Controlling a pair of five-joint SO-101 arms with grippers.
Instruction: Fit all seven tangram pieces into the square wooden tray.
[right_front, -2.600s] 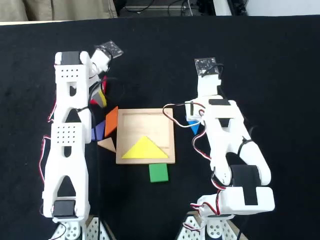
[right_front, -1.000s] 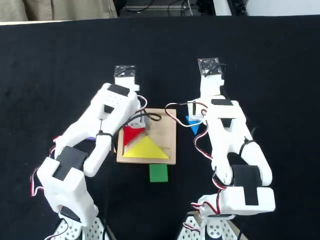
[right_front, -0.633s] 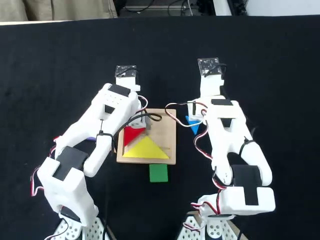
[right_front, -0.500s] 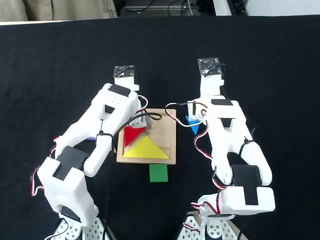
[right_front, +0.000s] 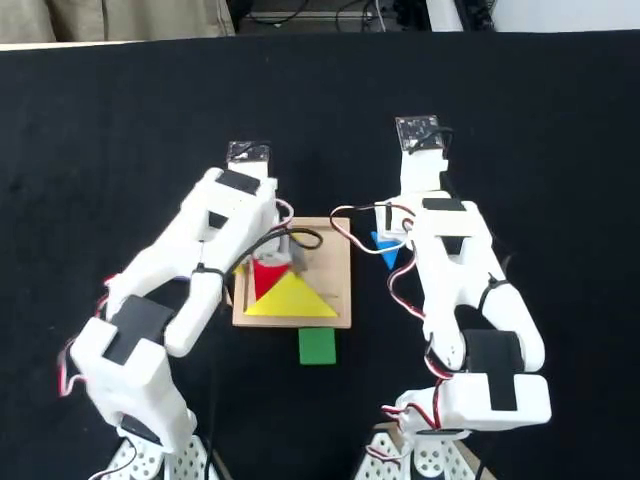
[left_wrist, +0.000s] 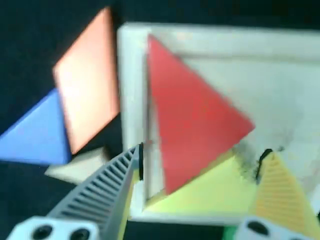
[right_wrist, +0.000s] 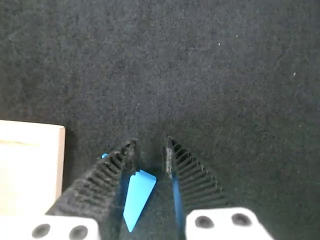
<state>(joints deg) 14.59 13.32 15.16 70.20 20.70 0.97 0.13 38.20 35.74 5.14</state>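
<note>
The square wooden tray (right_front: 335, 262) lies between the two arms. A yellow triangle (right_front: 291, 299) lies flat along its near side. A red triangle (left_wrist: 190, 120) rests in the tray against its left wall, one tip overlapping the yellow triangle (left_wrist: 210, 192). My left gripper (left_wrist: 200, 157) hovers over it, open, with a finger on either side of the red triangle (right_front: 267, 275). Just right of the tray, my right gripper (right_wrist: 149, 147) is shut on a light blue piece (right_wrist: 136, 197), which also shows from above (right_front: 387, 253).
A green square (right_front: 317, 345) lies on the black cloth just in front of the tray. Left of the tray sit an orange parallelogram (left_wrist: 85, 80), a dark blue triangle (left_wrist: 35, 135) and a cream triangle (left_wrist: 80, 167), under the left arm.
The left arm swung from the loose pieces at the left over the tray with the red triangle. In the last half second the red triangle turned and settled against the left wall. The right arm stayed still.
</note>
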